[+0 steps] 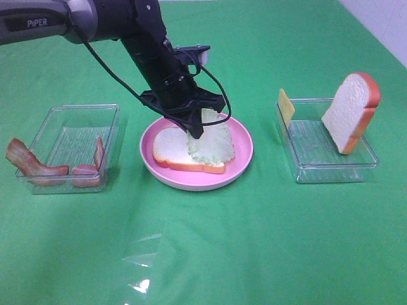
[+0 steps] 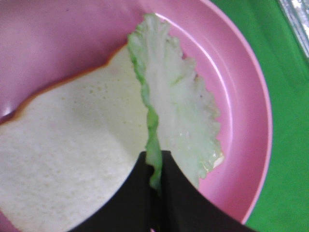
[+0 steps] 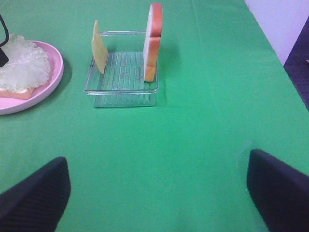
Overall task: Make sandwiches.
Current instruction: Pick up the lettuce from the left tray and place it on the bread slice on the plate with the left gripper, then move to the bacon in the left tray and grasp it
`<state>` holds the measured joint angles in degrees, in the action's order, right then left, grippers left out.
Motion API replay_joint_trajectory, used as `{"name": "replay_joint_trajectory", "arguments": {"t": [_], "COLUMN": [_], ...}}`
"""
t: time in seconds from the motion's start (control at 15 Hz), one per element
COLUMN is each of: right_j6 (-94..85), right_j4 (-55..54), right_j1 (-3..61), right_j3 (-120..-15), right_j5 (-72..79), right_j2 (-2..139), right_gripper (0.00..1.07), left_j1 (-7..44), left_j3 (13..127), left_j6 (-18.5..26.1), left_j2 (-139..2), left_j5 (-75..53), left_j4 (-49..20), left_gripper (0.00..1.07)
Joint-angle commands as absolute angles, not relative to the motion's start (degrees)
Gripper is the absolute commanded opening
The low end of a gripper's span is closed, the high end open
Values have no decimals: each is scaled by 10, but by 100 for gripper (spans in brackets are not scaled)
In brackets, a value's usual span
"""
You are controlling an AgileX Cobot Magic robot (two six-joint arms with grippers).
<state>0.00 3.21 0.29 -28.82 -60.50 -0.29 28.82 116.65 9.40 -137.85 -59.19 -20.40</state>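
A white bread slice with an orange-brown crust lies flat on the pink plate. My left gripper is shut on the edge of a pale green lettuce leaf, which drapes over the slice's right part. In the left wrist view the black fingers pinch the lettuce just above the bread and the plate. My right gripper hangs open and holds nothing over bare green cloth, short of the tray. It is out of the high view.
The right clear tray holds an upright yellow cheese square and a leaning bread slice. The left clear tray holds bacon strips, one hanging over its left wall. A clear plastic scrap lies near the front.
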Motion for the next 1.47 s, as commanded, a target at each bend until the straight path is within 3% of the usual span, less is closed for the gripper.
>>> {"name": "replay_joint_trajectory", "arguments": {"t": [0.07, 0.27, 0.33, 0.4, 0.53, 0.6, 0.67, 0.93, 1.27, 1.47], "right_j6": [0, 0, 0, 0, 0, 0, 0, 0, 0, 0], "right_j4": [32, 32, 32, 32, 32, 32, 32, 32, 32, 32], "right_j1": [-1, -1, -1, -1, -1, -1, -1, -1, -1, -1], "right_j3": [-286, -286, -286, -286, -286, -286, -286, -286, -286, -286], "right_j5": [-601, -601, -601, -601, -601, -601, -601, -601, -601, -601], "right_j2": [-15, -15, -15, -15, -15, -15, -15, -15, -15, -15], "right_gripper": [96, 96, 96, 96, 96, 96, 96, 96, 96, 96], "left_j1": [292, 292, 292, 292, 292, 292, 292, 284, 258, 257], "left_j3": [1170, 1170, 1170, 1171, 1189, 1209, 1255, 1238, 1024, 950], "left_j6": [84, 76, 69, 68, 40, 37, 20, -15, -52, -68], "left_j2": [-1372, -1372, -1371, -1367, -1357, -1353, -1348, -1290, -1140, -1121], "left_j5": [-597, -599, -599, -599, -618, -655, -743, -741, -741, -741], "left_j4": [-178, -177, -168, -152, -108, -84, -50, -27, -9, -9], "left_gripper": [0, 0, 11, 31, 90, 101, 101, 100, 100, 100]}}
